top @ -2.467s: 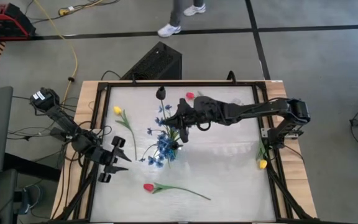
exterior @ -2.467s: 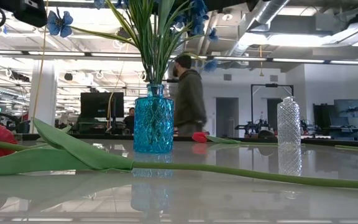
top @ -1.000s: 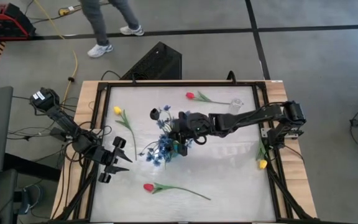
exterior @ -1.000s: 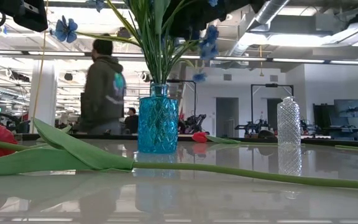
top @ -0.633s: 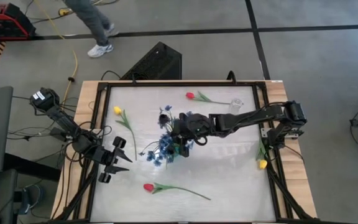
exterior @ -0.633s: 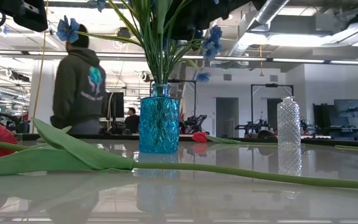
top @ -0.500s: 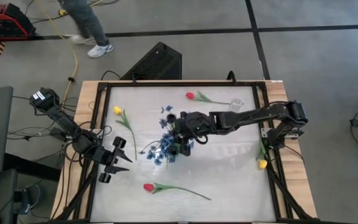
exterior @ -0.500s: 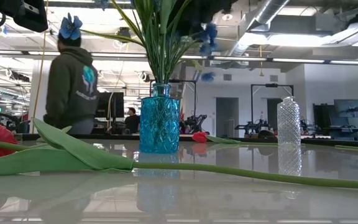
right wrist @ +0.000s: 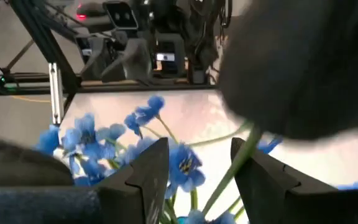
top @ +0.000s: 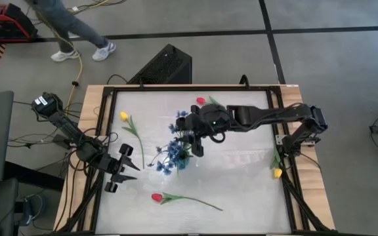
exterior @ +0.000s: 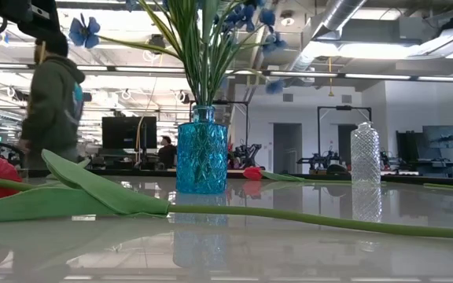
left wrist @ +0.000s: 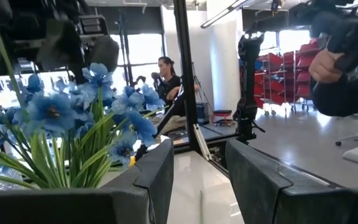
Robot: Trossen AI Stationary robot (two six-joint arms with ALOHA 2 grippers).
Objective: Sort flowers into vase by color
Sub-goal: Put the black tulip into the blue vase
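The blue flowers (top: 172, 152) are seen standing in a blue glass vase (exterior: 202, 158) near the middle of the table (top: 241, 190), their sprays fanned out above its neck. The right gripper (top: 195, 145) is positioned over the vase, just above the blossoms; its fingers (right wrist: 143, 167) are spread apart with a clear gap between them, and nothing is pinched. Blue blossoms and green stems are visible past those fingers in the right wrist view.

The left gripper (top: 122, 168) is held near the table's left edge, apart from the vase, with its fingers (left wrist: 157, 171) spread and nothing between them.

Loose flowers are noted on the table. A yellow tulip (top: 125, 117) lies toward the far left, and a red tulip (top: 201, 100) lies near the far edge, partly covered by the right arm. A second red tulip (top: 157, 196) lies at the near side with its long stem running rightward. A second yellow tulip (top: 277, 173) lies at the right edge.

A clear glass vase (exterior: 365, 154) is seen standing on the table in the low view. A person (exterior: 52, 102) is seen in the room beyond the table.
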